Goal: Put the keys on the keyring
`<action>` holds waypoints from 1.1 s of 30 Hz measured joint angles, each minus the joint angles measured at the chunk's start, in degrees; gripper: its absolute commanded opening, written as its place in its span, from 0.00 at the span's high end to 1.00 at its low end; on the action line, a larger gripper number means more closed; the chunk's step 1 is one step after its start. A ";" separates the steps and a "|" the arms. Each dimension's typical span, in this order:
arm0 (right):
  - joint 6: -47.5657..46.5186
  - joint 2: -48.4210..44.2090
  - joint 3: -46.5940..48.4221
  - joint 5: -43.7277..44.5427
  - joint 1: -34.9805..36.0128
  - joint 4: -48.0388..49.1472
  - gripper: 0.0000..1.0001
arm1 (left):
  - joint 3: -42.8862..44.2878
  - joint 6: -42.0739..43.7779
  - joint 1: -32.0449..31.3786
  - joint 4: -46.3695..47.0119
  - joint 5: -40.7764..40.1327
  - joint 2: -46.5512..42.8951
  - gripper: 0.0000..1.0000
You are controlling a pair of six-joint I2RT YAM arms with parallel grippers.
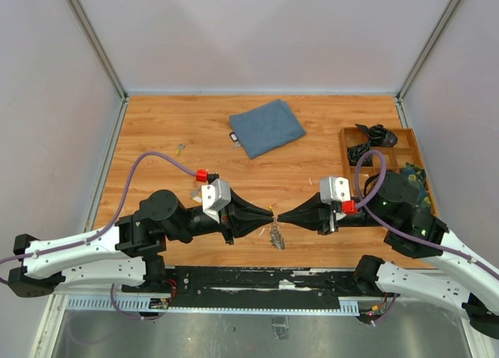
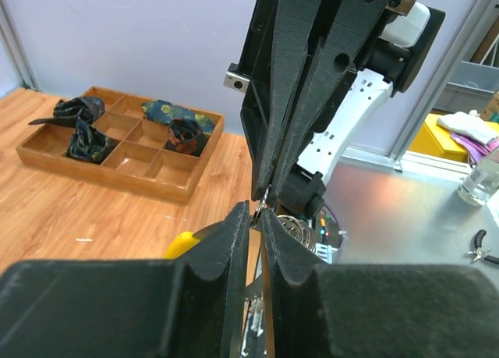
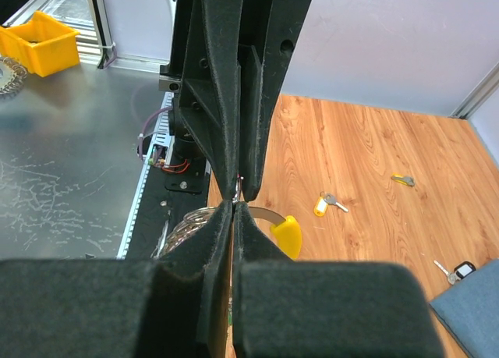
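Keyring (image 1: 277,235) dangles under the touching tips, yellow-headed key (image 3: 287,235) beside it, over the bench's (image 1: 312,140) near edge. Right gripper (image 1: 283,217) is clenched, left gripper (image 1: 270,215) nearly closed, can't tell on what. I'd steady the ring and thread slowly.

Top external: high behind the arms (image 1: 171,217), looking down on the table (image 1: 156,140). Wrist views: close, each sighting along its own jaws toward the opposing jaws. All three share that tip-to-tip meeting.
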 measured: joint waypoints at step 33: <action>2.82 0.00 -1.51 -0.59 -0.02 4.61 0.71 | 0.09 0.61 0.00 -0.04 1.90 -0.24 0.99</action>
